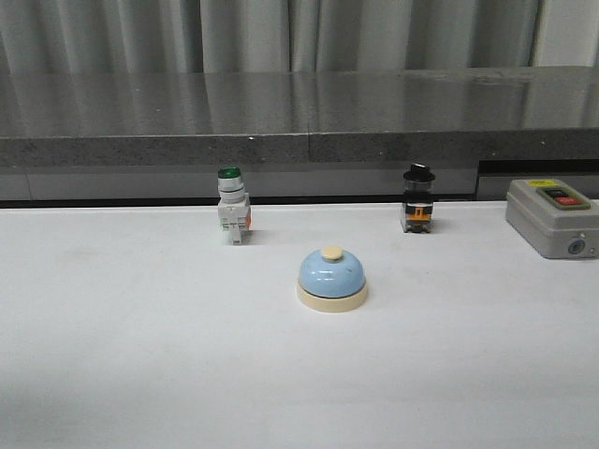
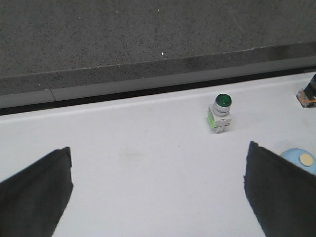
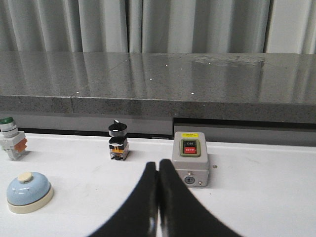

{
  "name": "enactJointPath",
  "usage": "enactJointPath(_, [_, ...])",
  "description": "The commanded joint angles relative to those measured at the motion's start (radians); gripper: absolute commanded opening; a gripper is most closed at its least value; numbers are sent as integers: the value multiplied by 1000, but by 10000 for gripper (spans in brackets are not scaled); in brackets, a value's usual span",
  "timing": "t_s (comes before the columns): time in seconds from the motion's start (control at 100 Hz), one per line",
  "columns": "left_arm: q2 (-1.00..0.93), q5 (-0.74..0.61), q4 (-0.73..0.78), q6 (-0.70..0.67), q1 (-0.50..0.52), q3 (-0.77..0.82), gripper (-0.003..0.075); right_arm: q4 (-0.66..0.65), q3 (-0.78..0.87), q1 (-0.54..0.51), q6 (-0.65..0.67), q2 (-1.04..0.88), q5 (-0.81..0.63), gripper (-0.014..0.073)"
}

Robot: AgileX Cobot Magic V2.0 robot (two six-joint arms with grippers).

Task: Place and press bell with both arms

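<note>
Front view: low, facing forward across white table (image 1: 140, 374) toward grey ledge (image 1: 281, 112) and curtains. Left wrist view: higher, angled downward, near green-capped switch (image 2: 220, 112). Right wrist view: low, level, facing ledge. Shared by all three: bell (image 1: 331, 278), green-capped switch.

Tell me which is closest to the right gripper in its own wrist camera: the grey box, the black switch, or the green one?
From the right gripper:
1. Grey box with the red button, just beyond the tips.
2. Black-capped switch, further back, on the bell's side.
3. Green-capped switch, farthest, at the picture's edge.
</note>
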Motion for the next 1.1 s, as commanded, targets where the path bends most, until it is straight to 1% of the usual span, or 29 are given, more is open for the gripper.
enactJointPath(0.0, [-98, -130, -9, -17, 3, 56, 671, -3, -14, -6, -1, -19, -82, -69])
enactJointPath(0.1, [-216, -166, -29, -17, 3, 148, 671, -3, -14, -6, -1, -19, -82, -69])
enactJointPath(0.25, [-357, -171, -31, -17, 3, 259, 671, -3, -14, -6, -1, -19, -82, -69])
enactJointPath(0.4, [-446, -169, -31, -17, 3, 307, 669, -3, -14, -6, -1, -19, -82, -69])
enactJointPath(0.47, [-460, -169, -31, -17, 3, 310, 643, -3, -14, -6, -1, -19, -82, -69])
enactJointPath(0.54, [-460, -179, -31, -17, 3, 310, 577, -3, -14, -6, -1, -19, -82, -69])
enactJointPath(0.59, [-460, -190, -31, -17, 3, 310, 509, -3, -14, -6, -1, -19, -82, -69])
enactJointPath(0.6, [-460, -192, -31, -17, 3, 310, 475, -3, -14, -6, -1, -19, -82, -69])
enactJointPath(0.61, [-460, -193, -31, -17, 3, 310, 475, -3, -14, -6, -1, -19, -82, -69])
enactJointPath(0.64, [-460, -197, -31, -17, 3, 310, 412, -3, -14, -6, -1, -19, -82, -69])
enactJointPath(0.66, [-460, -197, -31, -17, 3, 310, 385, -3, -14, -6, -1, -19, -82, -69])
enactJointPath(0.71, [-460, -197, -31, -17, 3, 310, 270, -3, -14, -6, -1, -19, -82, -69])
enactJointPath(0.73, [-460, -197, -31, -17, 3, 310, 240, -3, -14, -6, -1, -19, -82, -69])
enactJointPath(0.78, [-460, -197, -31, -17, 3, 310, 118, -3, -14, -6, -1, -19, -82, -69])
enactJointPath(0.8, [-460, -197, -31, -17, 3, 310, 87, -3, -14, -6, -1, -19, -82, -69])
enactJointPath(0.83, [-460, -197, -31, -17, 3, 310, 13, -3, -14, -6, -1, -19, -82, -69])
enactJointPath(0.85, [-460, -197, -31, -17, 3, 310, -22, -3, -14, -6, -1, -19, -82, -69])
enactJointPath(1.09, [-460, -195, -31, -15, 3, 310, -20, -3, -14, -6, -1, -19, -82, -69])
